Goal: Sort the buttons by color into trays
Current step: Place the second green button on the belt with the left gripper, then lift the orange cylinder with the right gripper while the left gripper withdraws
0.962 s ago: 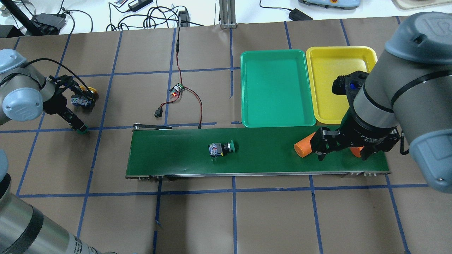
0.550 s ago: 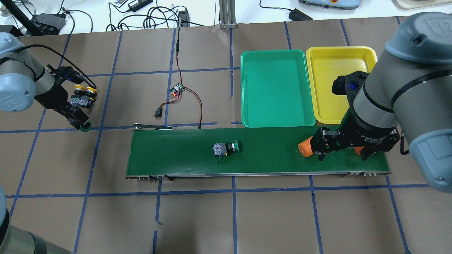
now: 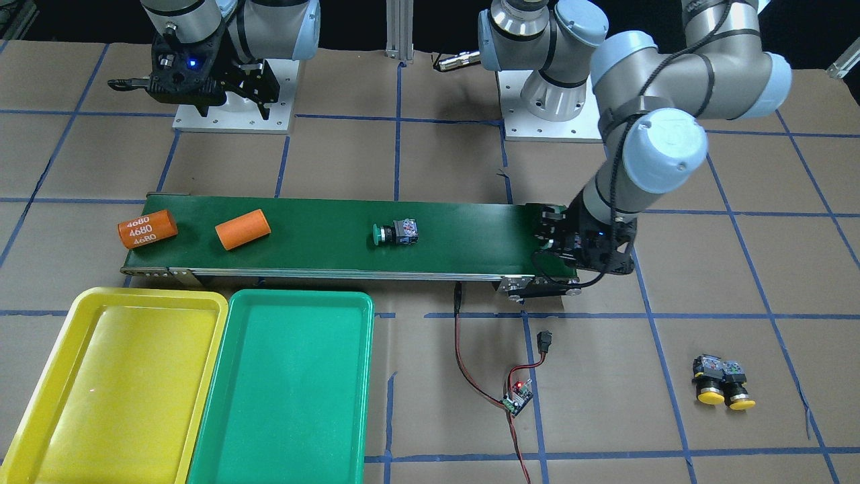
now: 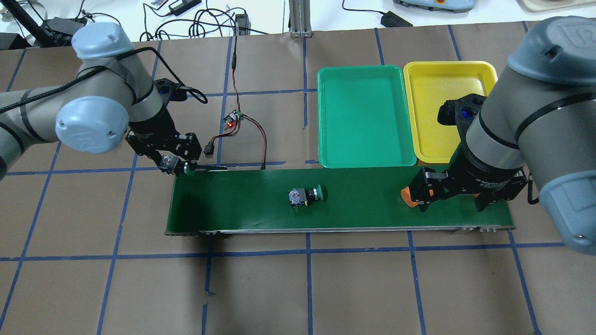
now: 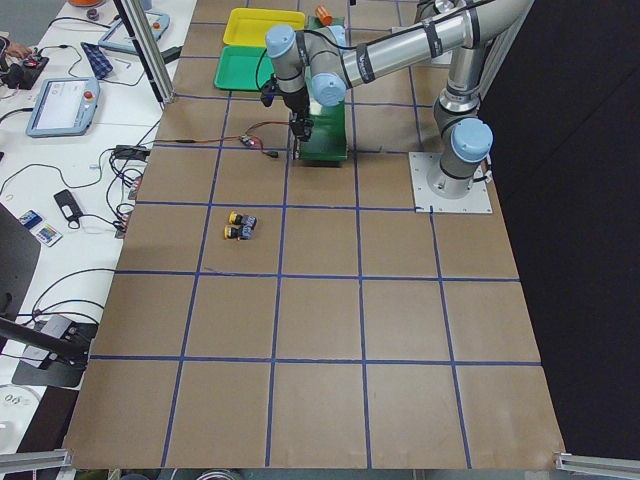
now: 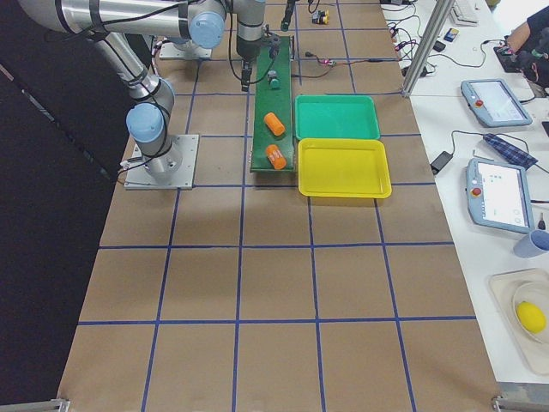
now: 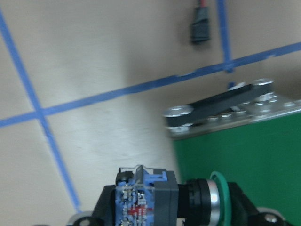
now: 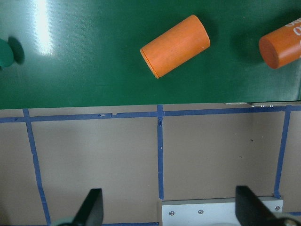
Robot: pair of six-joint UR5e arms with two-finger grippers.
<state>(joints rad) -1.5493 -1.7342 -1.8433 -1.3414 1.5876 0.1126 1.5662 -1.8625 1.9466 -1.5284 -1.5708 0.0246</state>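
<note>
Brown paper with blue tape lines covers the table (image 4: 298, 288). The first green button (image 7: 148, 202) is pinched between the fingers of my left gripper (image 4: 179, 166), which squeeze it from both ends. It lies sideways. Its green cap hangs over the end of the long green belt (image 4: 233, 204), and its body hangs over the paper. I cannot tell if it touches the belt.

The second green button (image 4: 306, 195) lies on its side near the middle of the belt. Its cap points toward the end where the trays are. The two yellow buttons (image 3: 722, 383) sit on the paper, well away from the belt. They touch each other.

The green tray (image 4: 365, 116) and the yellow tray (image 4: 433, 97) lie side by side, just past the far edge of the belt.

My right gripper (image 4: 451, 204) hangs high over that end of the belt. Its fingers (image 8: 94, 209) are spread wide and hold nothing. Two orange tubes (image 3: 242, 229) lie on the belt under it, and one has "4680" printed on it.

A small board with a red light (image 4: 233, 118) lies on the paper behind the belt, with red and black wires (image 4: 260, 139) coming off it.
</note>
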